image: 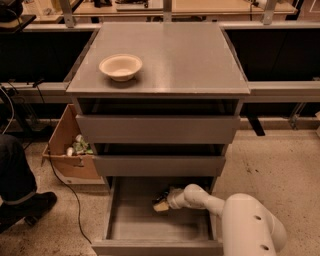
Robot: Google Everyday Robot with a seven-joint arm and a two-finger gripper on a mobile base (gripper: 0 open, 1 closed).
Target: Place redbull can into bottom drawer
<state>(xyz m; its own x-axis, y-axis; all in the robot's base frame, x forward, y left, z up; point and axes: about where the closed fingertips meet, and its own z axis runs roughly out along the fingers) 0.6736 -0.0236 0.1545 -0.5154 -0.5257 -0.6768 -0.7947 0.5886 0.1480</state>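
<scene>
High frontal downward view of cabinet [160, 65], hand [161, 204] inside open bottom drawer [145, 227]

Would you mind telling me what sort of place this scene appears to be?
Probably a lab or workshop: a grey drawer cabinet, workbenches behind, a cardboard box of odds beside it. The gripper is inside the open bottom drawer.
</scene>
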